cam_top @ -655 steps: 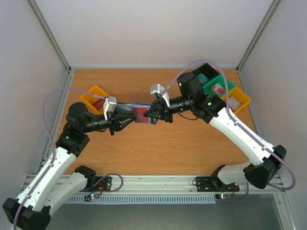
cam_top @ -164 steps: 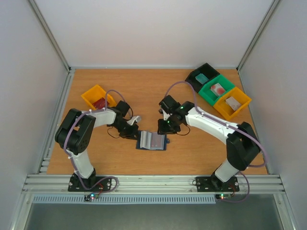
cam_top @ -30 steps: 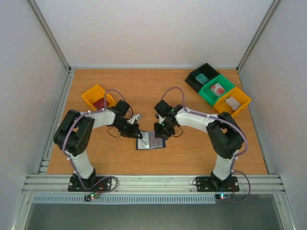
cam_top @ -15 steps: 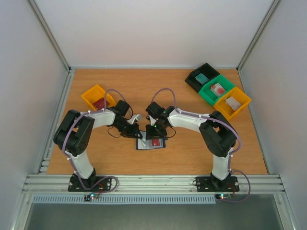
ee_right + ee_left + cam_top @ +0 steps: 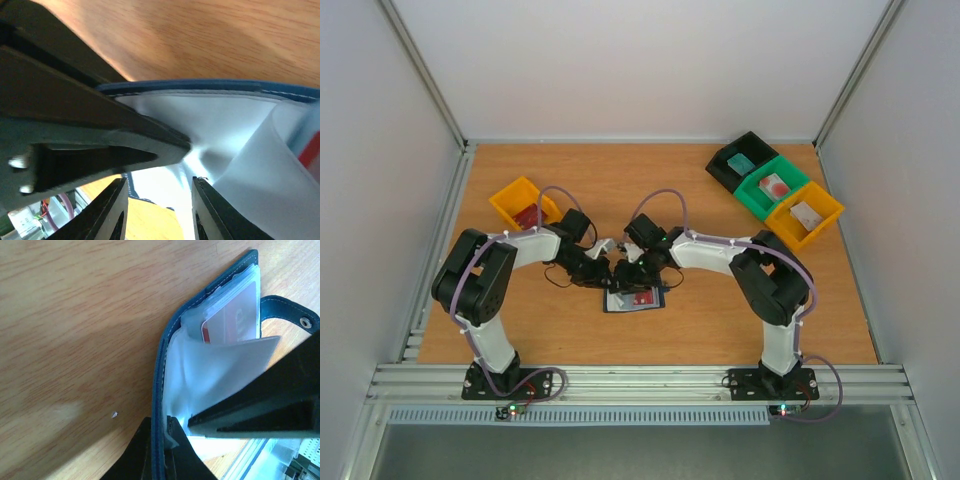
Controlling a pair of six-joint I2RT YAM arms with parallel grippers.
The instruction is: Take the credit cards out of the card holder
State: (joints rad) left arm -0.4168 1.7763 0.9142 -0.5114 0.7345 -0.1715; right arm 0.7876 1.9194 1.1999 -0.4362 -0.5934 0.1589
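Left gripper point(image 5: 160, 427) is clamped on the navy edge of the open card holder point(image 5: 635, 298), which lies on the table point(image 5: 720, 320); it should pin that edge firmly. Right gripper point(image 5: 159, 200), fingers apart over the pale pocket point(image 5: 200, 130), should pinch the red credit card point(image 5: 232, 320), not the pocket. Left yellow bin point(image 5: 498, 203) holds something red; black bin point(image 5: 720, 165), something teal; green bin point(image 5: 748, 190), a red-and-white item; right yellow bin point(image 5: 790, 238), a pale item.

Seen from above, the left arm point(image 5: 535, 245) and right arm point(image 5: 705, 250) cover the wallet's point(image 5: 625, 304) upper edge, and their jaws are too small to read. Close up, a cloudy sleeve point(image 5: 220, 365) hides half the red card point(image 5: 235, 320). The right wrist view is blurred.
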